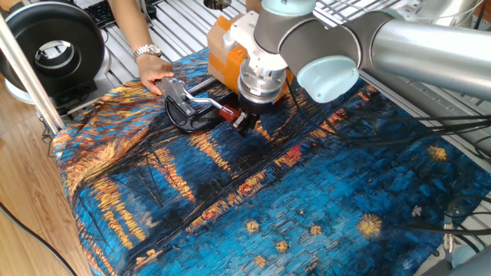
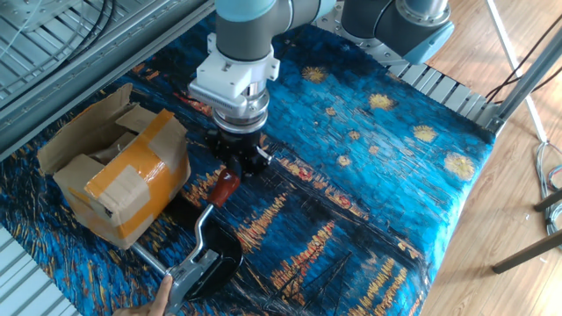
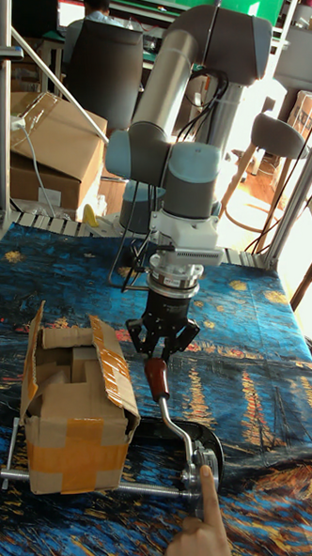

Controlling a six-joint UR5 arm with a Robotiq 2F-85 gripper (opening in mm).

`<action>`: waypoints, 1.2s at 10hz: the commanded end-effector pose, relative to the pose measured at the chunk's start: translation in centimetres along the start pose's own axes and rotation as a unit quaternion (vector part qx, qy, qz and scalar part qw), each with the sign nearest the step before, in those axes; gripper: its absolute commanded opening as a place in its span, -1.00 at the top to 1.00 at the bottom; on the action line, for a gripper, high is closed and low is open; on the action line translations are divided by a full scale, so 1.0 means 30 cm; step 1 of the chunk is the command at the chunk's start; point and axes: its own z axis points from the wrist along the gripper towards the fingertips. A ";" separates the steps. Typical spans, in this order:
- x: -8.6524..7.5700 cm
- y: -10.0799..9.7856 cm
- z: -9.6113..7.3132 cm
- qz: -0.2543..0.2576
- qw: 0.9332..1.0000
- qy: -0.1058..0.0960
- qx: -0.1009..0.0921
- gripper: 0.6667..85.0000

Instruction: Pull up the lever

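Observation:
The lever lies low over the cloth: a silver rod (image 3: pixel 177 425) ending in a red-brown knob (image 1: pixel 230 115) (image 2: pixel 225 187) (image 3: pixel 158 378), hinged to a silver bracket (image 1: pixel 176 88) (image 2: pixel 194 267) on a black curved base (image 1: pixel 189 120). My gripper (image 1: pixel 246 120) (image 2: pixel 239 163) (image 3: pixel 165 346) hangs straight down at the knob's far end. It is open, with its fingers spread to either side of the knob's tip. Whether they touch it I cannot tell.
A person's hand (image 1: pixel 156 70) (image 3: pixel 207 511) presses on the bracket. An orange-taped cardboard box (image 1: pixel 224 47) (image 2: pixel 114 175) (image 3: pixel 73 413) stands close beside the lever and my wrist. A long metal bar (image 3: pixel 80 481) runs under the box. A blue painted cloth (image 1: pixel 307 199) covers the table.

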 end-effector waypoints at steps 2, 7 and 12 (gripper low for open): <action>-0.080 0.015 -0.046 0.014 1.000 -0.005 -0.009 0.22; -0.185 -0.034 -0.177 0.003 0.998 -0.049 -0.043 0.03; -0.221 0.130 -0.386 0.052 0.999 -0.005 -0.016 0.22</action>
